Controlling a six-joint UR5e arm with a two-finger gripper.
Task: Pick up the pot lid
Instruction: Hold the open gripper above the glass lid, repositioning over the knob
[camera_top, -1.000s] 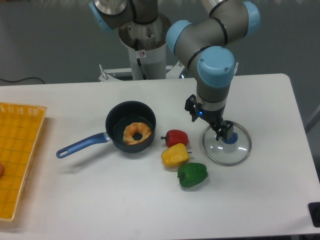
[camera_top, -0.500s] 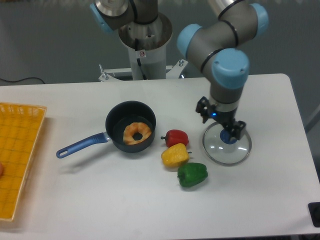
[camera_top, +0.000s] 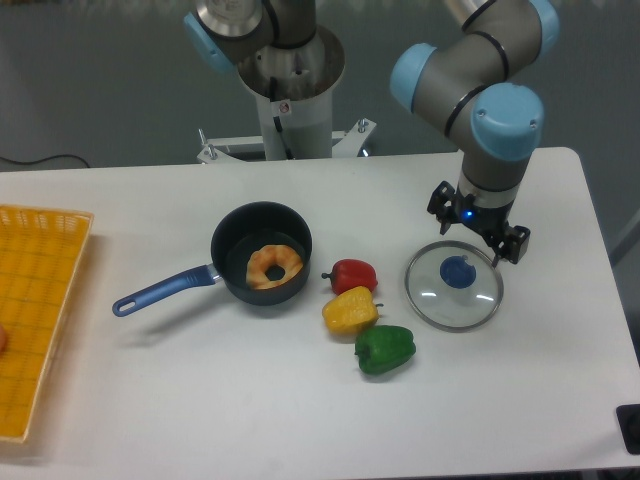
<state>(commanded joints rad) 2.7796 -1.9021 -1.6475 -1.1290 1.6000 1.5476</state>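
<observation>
A clear round lid (camera_top: 435, 303) with a blue knob (camera_top: 458, 271) is lying right of the black, blue-handled pan (camera_top: 228, 250). Black fingers (camera_top: 476, 227) are hanging wide apart, presumably aligning; the next move is calling for centring, then lowering.

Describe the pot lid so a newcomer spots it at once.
On the white table, go right in the picture from the black pan, past the peppers. The pot lid lies there, below the gripper: a clear disc with a blue knob, unlike the solid-coloured peppers beside it.
</observation>
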